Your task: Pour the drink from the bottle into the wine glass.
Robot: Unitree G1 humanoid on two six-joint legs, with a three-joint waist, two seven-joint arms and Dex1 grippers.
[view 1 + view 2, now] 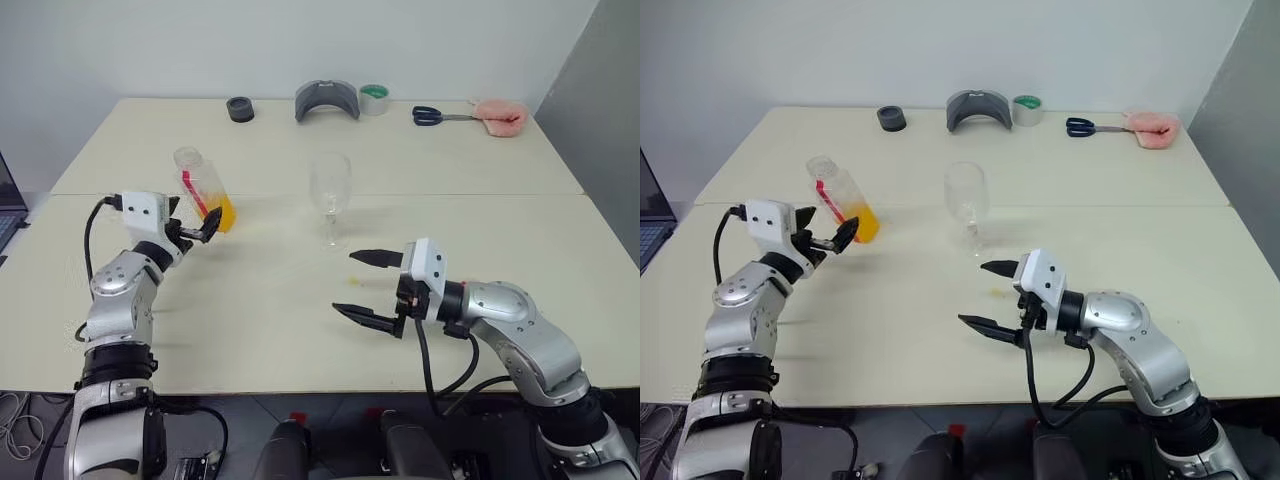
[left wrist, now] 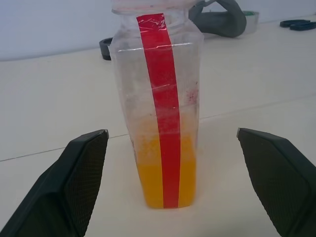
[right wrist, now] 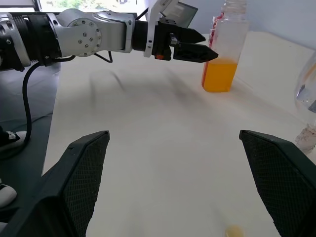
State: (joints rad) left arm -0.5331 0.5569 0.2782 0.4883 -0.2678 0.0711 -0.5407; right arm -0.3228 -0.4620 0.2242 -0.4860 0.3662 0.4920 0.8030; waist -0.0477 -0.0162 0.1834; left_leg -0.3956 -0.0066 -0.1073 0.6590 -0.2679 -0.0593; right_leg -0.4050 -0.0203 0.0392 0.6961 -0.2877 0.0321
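A: so where's the bottle (image 1: 203, 189) sitting?

B: standing upright on the pale surface (image 1: 300, 330), over on the robot's left side. Clear plastic, squarish body, red strip running down its side. No cap on it that I can see, the wide mouth looks open.

A: and the drink (image 2: 165, 175)?

B: orange-yellow, fills roughly the bottom third. Walls above it look smeary.

A: wine glass (image 1: 330, 192)?

B: upright near the middle of the surface, well apart from the bottle, off to its right. Clear, rounded bowl, thin stem, round foot. Bowl looks empty. There's a small yellowish spot on the surface a bit nearer the robot than the glass.
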